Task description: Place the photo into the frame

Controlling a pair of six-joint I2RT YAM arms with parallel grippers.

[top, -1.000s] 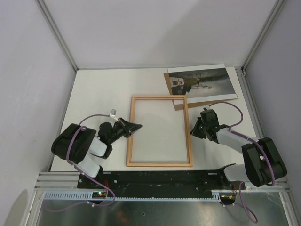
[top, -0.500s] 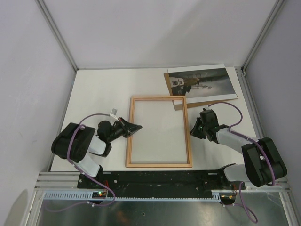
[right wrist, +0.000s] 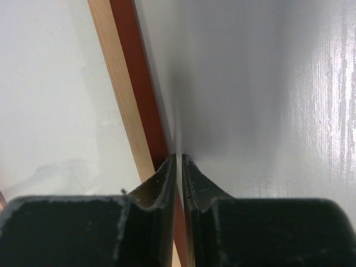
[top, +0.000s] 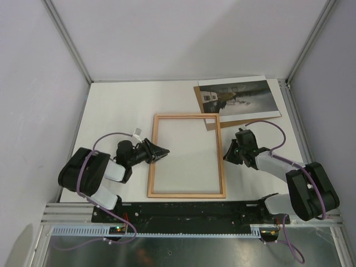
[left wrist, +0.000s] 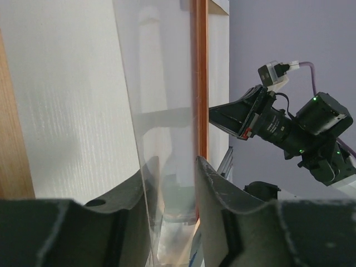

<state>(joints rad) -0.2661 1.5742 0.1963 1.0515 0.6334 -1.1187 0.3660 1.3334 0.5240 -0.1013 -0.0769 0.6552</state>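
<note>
Here the left gripper [top: 161, 151] sits at the frame's left rail with its two fingers [left wrist: 214, 189] parted, and the clear pane's edge stands between them with space showing. The right gripper [top: 226, 156] is at the frame's right rail, its two fingertips almost together just outside the red-orange strip. There is one frame [top: 186, 194], lying flat on the white table [top: 122, 105] between the two arms with its pale wood side up. One photo [top: 239, 95], a white-bordered print of a dim grey-brown scene, lies beyond the frame's far right corner, outside the frame and apart from both grippers. One plain brown backing board [top: 213, 124] lies under the photo, and its near corner touches or overlaps the frame's far right corner.
</note>
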